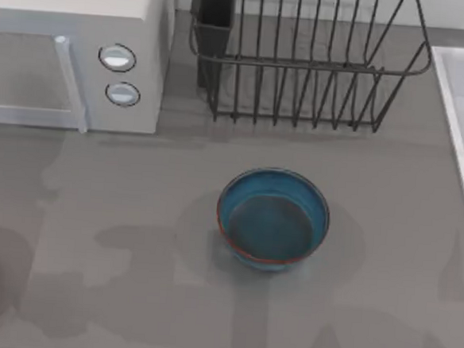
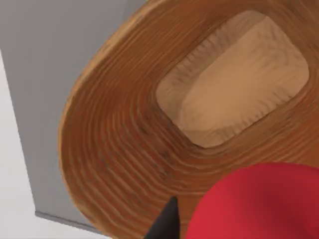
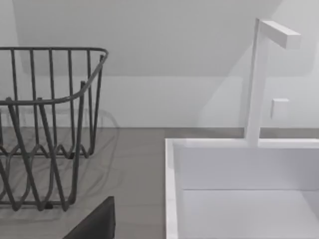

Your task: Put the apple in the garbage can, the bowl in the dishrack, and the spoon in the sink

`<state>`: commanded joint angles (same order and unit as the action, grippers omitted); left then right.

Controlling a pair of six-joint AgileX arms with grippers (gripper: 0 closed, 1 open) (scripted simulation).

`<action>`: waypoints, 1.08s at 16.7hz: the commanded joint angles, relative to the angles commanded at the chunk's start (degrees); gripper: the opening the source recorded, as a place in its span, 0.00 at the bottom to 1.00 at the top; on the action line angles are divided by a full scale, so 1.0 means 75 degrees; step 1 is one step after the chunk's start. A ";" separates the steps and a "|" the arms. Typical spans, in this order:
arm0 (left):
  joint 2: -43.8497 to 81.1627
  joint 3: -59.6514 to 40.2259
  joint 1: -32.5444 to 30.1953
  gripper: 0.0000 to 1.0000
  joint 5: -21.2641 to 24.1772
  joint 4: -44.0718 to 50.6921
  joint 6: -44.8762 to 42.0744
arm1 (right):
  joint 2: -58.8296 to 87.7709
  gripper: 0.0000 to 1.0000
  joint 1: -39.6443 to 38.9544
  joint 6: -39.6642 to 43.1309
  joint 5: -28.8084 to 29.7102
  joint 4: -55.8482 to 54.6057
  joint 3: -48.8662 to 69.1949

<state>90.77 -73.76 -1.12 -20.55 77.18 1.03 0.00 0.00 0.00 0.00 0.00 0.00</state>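
Teal bowl, red apple, ringed brown wooden basket

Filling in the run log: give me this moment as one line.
apple: at left gripper, above wooden garbage can | bowl: on table, untouched | dishrack: no bowl | right arm: near sink

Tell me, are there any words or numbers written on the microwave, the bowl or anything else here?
None: no words or numbers anywhere.
The microwave has two plain round knobs, no labels.
The bowl, dishrack and sink carry no writing.
The apple and wooden basket are blank too.
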 joint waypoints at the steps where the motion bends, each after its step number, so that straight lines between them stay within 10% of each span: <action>1: -0.0084 -0.0003 0.0213 0.00 -0.0140 0.0068 -0.0216 | 0.0000 1.00 0.0000 0.0000 0.0000 0.0000 0.0000; 18: -0.0030 0.1870 0.1093 0.00 -0.0303 -0.2181 -0.1160 | 0.0000 1.00 0.0000 0.0000 0.0000 0.0000 0.0000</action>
<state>90.54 -59.74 7.07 -22.82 60.82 -7.67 0.00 0.00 0.00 0.00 0.00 0.00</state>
